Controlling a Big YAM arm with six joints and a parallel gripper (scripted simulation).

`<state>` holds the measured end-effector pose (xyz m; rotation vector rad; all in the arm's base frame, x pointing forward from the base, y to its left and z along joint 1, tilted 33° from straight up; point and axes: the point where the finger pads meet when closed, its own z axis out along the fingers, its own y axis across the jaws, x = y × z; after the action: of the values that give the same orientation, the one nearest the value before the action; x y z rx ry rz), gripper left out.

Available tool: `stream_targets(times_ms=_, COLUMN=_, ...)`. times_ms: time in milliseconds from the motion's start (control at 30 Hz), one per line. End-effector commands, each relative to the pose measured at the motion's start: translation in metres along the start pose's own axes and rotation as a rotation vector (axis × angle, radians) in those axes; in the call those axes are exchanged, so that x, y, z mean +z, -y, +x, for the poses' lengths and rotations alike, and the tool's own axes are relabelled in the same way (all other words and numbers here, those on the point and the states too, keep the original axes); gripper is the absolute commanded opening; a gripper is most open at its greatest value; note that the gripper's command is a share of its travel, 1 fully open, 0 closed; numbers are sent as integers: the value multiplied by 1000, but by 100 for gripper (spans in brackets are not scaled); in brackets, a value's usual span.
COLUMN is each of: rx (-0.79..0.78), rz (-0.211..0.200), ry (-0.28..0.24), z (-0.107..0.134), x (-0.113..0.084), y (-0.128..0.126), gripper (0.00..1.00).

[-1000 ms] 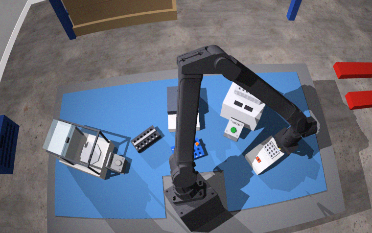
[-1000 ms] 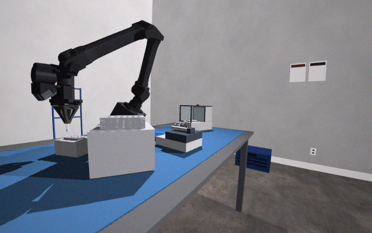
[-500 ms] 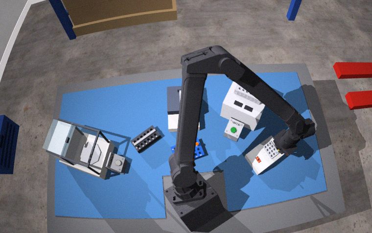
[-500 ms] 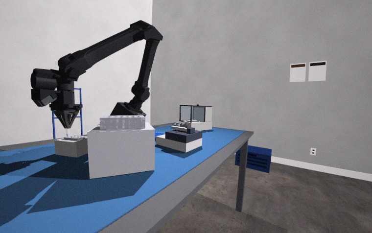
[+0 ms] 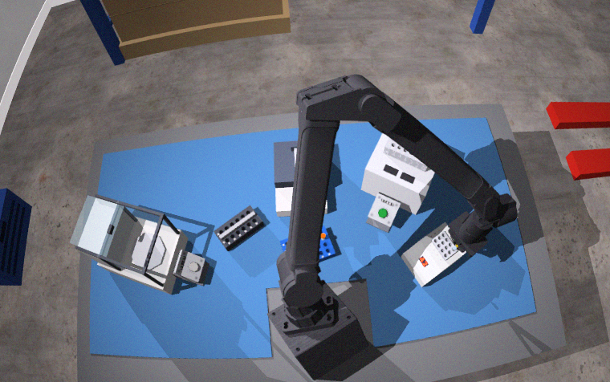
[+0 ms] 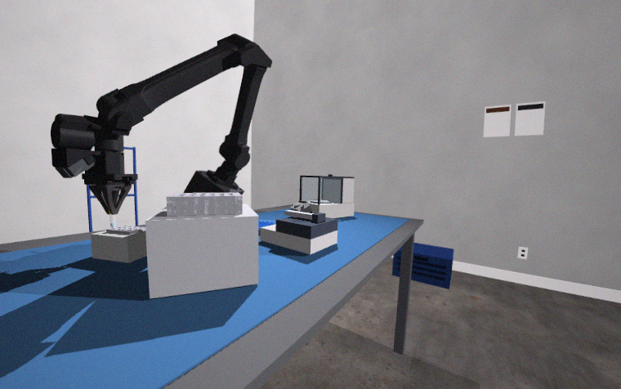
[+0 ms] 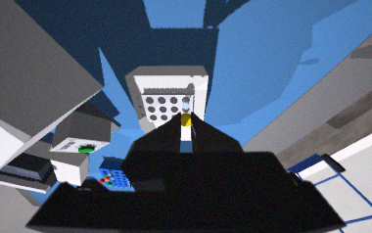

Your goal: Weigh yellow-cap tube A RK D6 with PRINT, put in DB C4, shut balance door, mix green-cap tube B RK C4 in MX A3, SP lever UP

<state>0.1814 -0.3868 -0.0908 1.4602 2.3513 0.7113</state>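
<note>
The dark arm (image 5: 311, 188) (image 6: 189, 75) bends toward the counter's right edge; the balance (image 5: 168, 284) (image 6: 339, 210) (its top pane open) sits near the left edge. By the right edge, the dry block (image 5: 434, 270) (image 6: 109, 248) (image 7: 171, 70) lies under the gripper (image 5: 457, 246) (image 6: 112, 213) (image 7: 185, 116), pinching upright tube A (image 5: 456, 246) (image 6: 112, 221) (image 7: 186, 120).

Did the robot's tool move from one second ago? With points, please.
Yes, the tool (image 6: 112, 212) (image 7: 185, 116) moved down, closer to the dry block (image 5: 445, 242) (image 6: 103, 247) (image 7: 168, 70).
</note>
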Motion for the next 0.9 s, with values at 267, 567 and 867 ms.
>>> stream_targets(times_ms=267, rx=-17, rz=13, ry=44, z=-24, x=-8, y=-2, gripper=9)
stream_targets(times_ms=567, rx=-7, rz=7, ry=27, z=-13, x=-7, y=0, gripper=9)
stream_targets(times_ms=867, rx=-7, rz=7, ry=27, z=-13, x=-7, y=0, gripper=9)
